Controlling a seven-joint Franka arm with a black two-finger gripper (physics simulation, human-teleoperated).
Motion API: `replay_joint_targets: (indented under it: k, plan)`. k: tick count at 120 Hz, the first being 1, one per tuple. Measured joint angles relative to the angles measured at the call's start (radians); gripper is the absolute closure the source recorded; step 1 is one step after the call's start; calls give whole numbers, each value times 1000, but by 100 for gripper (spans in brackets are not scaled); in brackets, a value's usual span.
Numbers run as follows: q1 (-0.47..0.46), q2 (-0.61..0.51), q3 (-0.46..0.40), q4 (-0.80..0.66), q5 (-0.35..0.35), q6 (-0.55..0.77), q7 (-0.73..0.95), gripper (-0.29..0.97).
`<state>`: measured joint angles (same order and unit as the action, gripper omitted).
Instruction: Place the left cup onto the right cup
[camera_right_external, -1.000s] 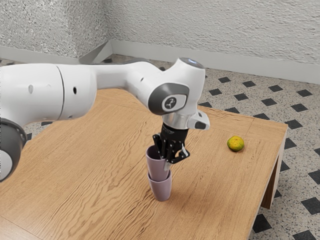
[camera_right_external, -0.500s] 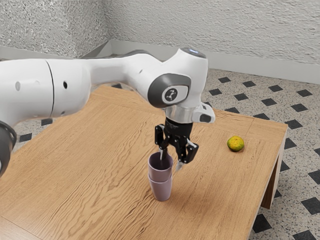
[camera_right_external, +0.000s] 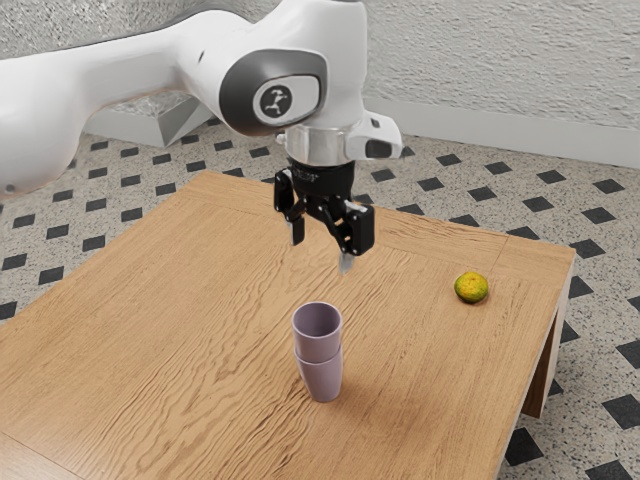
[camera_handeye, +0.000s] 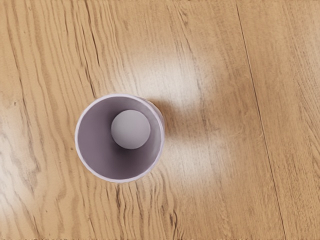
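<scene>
Item: upper cup (camera_right_external: 317, 332), mauve, nested upright in lower cup (camera_right_external: 322, 380), centre of frame on table (camera_right_external: 150, 330). Long axis vertical, mouth up. Probably light, rigid, smooth-walled; take at the rim, wall between fingers. Black gripper (camera_right_external: 321, 252): jaws wide, empty, above stack. Fruit (camera_right_external: 471, 288), right.

Two purple cups (camera_right_external: 317, 330), one citrus fruit (camera_right_external: 471, 288), one wooden table (camera_right_external: 150, 330).
</scene>
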<state>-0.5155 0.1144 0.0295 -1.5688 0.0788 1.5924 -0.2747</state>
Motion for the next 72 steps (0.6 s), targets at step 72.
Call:
replay_joint_targets:
  k: [72]
  plan:
    - [19, -8, 233, -10, 1, -6, 146, 0]
